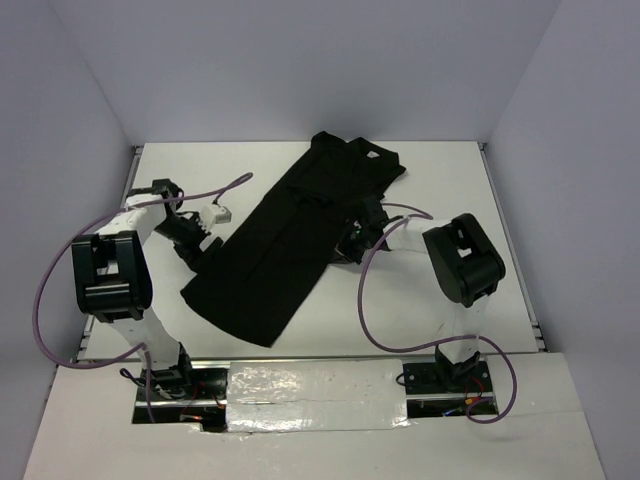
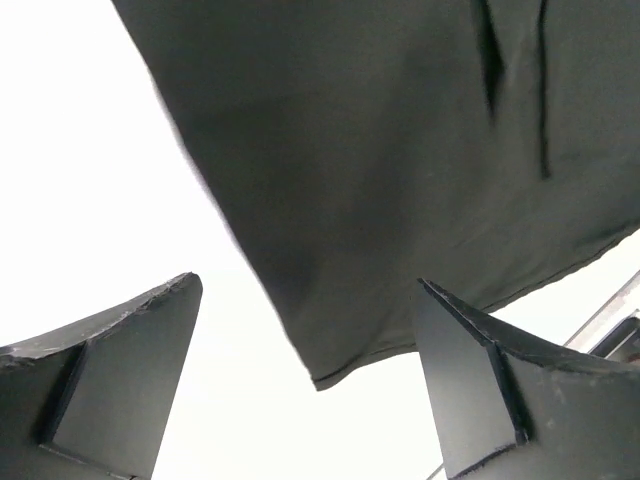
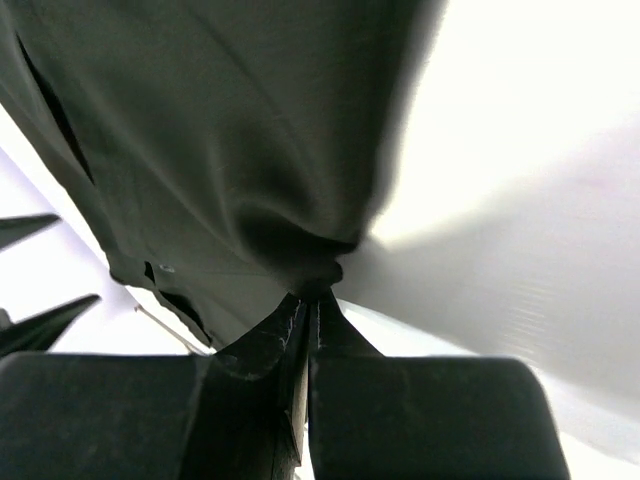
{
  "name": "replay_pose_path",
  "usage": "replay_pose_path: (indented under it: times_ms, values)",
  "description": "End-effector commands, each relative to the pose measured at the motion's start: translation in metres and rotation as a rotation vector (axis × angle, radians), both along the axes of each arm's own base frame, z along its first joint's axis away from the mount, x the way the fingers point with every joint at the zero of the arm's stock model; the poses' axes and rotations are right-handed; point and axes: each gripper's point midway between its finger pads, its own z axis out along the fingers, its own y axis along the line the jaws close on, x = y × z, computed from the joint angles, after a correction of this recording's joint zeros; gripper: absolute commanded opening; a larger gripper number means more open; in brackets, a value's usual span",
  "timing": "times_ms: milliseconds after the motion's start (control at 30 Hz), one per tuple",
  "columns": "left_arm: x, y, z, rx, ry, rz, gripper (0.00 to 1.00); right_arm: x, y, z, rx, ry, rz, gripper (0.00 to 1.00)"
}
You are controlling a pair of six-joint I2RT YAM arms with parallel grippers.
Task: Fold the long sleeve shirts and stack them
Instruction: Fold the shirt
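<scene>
One long sleeve shirt (image 1: pixel 285 240), plain black, lies diagonally across the white table (image 1: pixel 440 180), folded into a long strip, with a small white tag (image 1: pixel 372 155) at its far end. My left gripper (image 1: pixel 203 252) stands open at the strip's left edge. In the left wrist view a corner of the shirt (image 2: pixel 400 180) reaches between the spread fingers (image 2: pixel 470 380) of the left gripper (image 2: pixel 310 385) without touching them. My right gripper (image 1: pixel 352 245) is at the strip's right edge. In the right wrist view that gripper (image 3: pixel 315 292) is shut, pinching a bunched fold of the shirt (image 3: pixel 200 150).
Purple cables (image 1: pixel 365 300) loop from both arms over the table near the bases. White walls enclose the table on three sides. A metal rail (image 1: pixel 515 260) runs along the table's right edge. Bare white table (image 1: pixel 440 180) lies right of the shirt.
</scene>
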Motion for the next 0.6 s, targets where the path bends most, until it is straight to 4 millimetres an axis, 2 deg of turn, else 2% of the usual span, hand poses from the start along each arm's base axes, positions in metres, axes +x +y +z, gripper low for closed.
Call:
replay_pose_path:
  times_ms: [0,67,167,200,267,300,333,367,400,467,500,567]
  values:
    - [0.003,-0.024,0.022,-0.045,-0.049,-0.126,0.99,-0.038,-0.054,-0.042,-0.165,0.125,0.027,0.0]
    - [0.005,-0.03,0.026,-0.003,-0.068,-0.181,0.99,-0.044,-0.069,-0.045,-0.182,0.132,0.035,0.0]
    - [0.008,-0.049,0.031,0.056,-0.109,-0.295,0.99,-0.054,-0.09,-0.044,-0.203,0.14,0.03,0.0]
    - [0.008,-0.059,0.032,0.066,-0.124,-0.343,0.99,-0.051,-0.1,-0.041,-0.2,0.135,0.004,0.0]
    - [0.011,-0.067,0.037,0.097,-0.17,-0.407,0.99,-0.052,-0.109,-0.039,-0.202,0.124,0.015,0.0]
    - [0.008,-0.077,0.037,0.103,-0.182,-0.464,0.99,-0.052,-0.112,-0.038,-0.196,0.122,0.023,0.01]
    - [0.006,-0.08,0.04,0.114,-0.202,-0.502,0.98,-0.049,-0.107,-0.033,-0.171,0.11,0.052,0.16]
    - [0.004,-0.086,0.04,0.138,-0.23,-0.597,0.98,-0.049,-0.104,-0.031,-0.164,0.095,0.097,0.26]
    - [-0.005,-0.086,0.038,0.149,-0.225,-0.66,0.98,-0.052,-0.1,-0.029,-0.15,0.1,0.125,0.45]
    - [-0.012,-0.083,0.041,0.197,-0.281,-0.835,0.99,-0.049,-0.093,-0.019,-0.11,0.077,0.167,0.55]
    - [-0.024,-0.077,0.033,0.203,-0.263,-0.897,0.99,-0.045,-0.092,-0.01,-0.101,0.046,0.177,0.61]
    - [-0.034,-0.07,0.034,0.226,-0.319,-1.078,0.99,-0.034,-0.095,0.011,-0.103,-0.009,0.183,0.64]
